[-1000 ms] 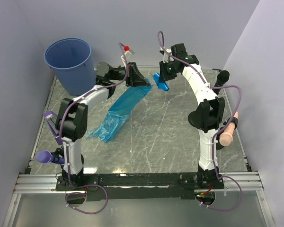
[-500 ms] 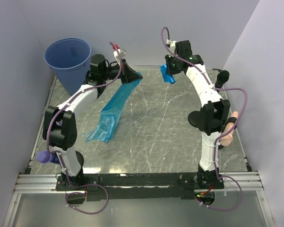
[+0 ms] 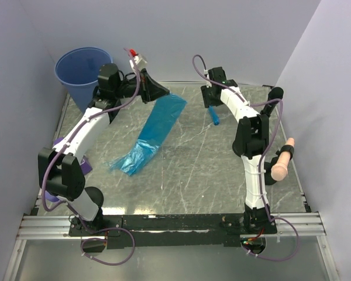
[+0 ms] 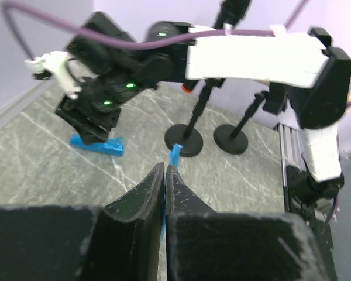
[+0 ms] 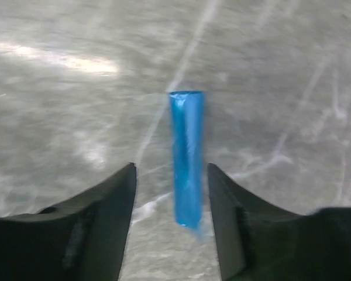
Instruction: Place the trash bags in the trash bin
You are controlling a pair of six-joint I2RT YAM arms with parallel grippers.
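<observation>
Two bags lie outside the round blue plastic bin (image 3: 68,82), far left. Left gripper (image 3: 158,92) clenched on long crinkled blue film bag (image 3: 155,129); right gripper (image 5: 171,168) gaping over small rolled blue bag (image 5: 187,155). Long bag probably needs lifting above bin before release.

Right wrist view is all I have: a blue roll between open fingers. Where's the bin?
Observer: The bin stands at the far left corner, across the table from the right gripper.
Operator: What's the left gripper doing?
Observer: The left gripper is raised near the bin, shut on an unrolled bag.
Operator: Is that bag clear of the table?
Observer: No, it hangs down from the fingers and its lower end lies crumpled on the table.
</observation>
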